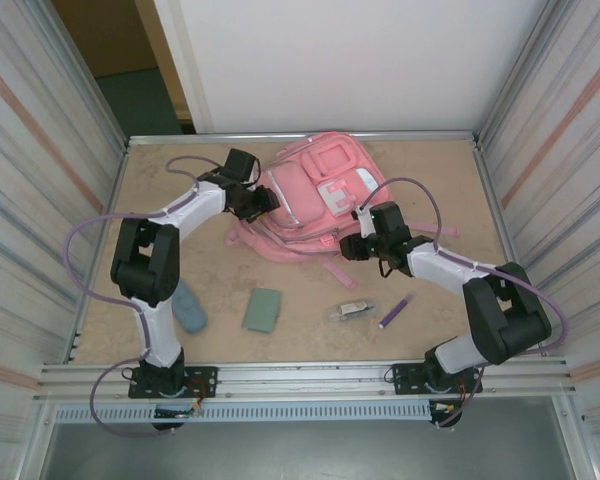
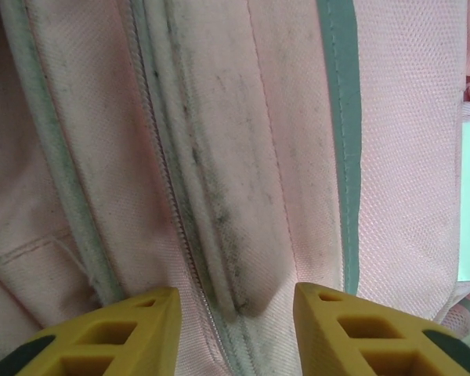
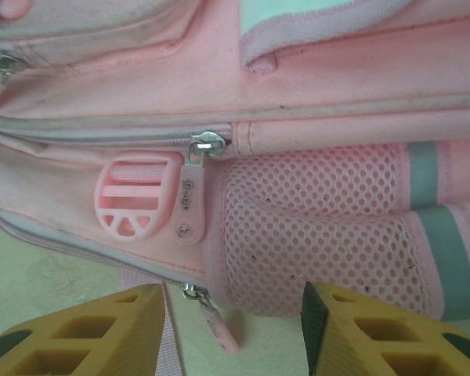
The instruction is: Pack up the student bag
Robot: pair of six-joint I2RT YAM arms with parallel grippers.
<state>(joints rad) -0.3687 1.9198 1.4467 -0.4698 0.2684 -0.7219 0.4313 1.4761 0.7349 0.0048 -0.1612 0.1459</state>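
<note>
The student bag [image 1: 315,195], a large pink backpack, lies flat at the back middle of the table. My left gripper [image 1: 264,201] is at its left side. In the left wrist view that gripper [image 2: 235,304] stands open over grubby pink fabric [image 2: 258,141], with a zip line [image 2: 172,204] running between the fingers. My right gripper [image 1: 348,247] is at the bag's near right corner. Seen from the right wrist, this gripper [image 3: 231,307] is open, and a small pink zip pull [image 3: 222,329] hangs between the fingertips, just below the mesh side pocket [image 3: 321,227].
On the near half of the table lie a blue object [image 1: 188,305], a green flat case [image 1: 263,310], a clear packet [image 1: 355,310] and a purple pen [image 1: 395,312]. Pink straps [image 1: 335,270] trail from the bag. Striped curtains close in on both sides.
</note>
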